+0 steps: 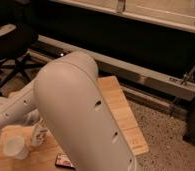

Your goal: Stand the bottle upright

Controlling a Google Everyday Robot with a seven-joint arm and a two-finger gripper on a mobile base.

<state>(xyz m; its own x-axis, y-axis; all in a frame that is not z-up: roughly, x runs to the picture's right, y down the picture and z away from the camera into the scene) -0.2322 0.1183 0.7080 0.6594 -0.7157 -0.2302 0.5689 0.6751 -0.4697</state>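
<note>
Part of my gripper seems to be the small pale, see-through object above the wooden table, right beside the white paper cup at the lower left. The arm partly hides it, and I cannot tell whether the bottle stands or lies. My arm's big white link fills the middle of the camera view, and a second white link runs off to the left. My gripper shows only in part; the rest is behind the arm or out of frame.
A small dark object with a red patch lies on the table by the arm's lower edge. A black office chair stands at the upper left. A long metal rail runs behind the table, and speckled floor lies to the right.
</note>
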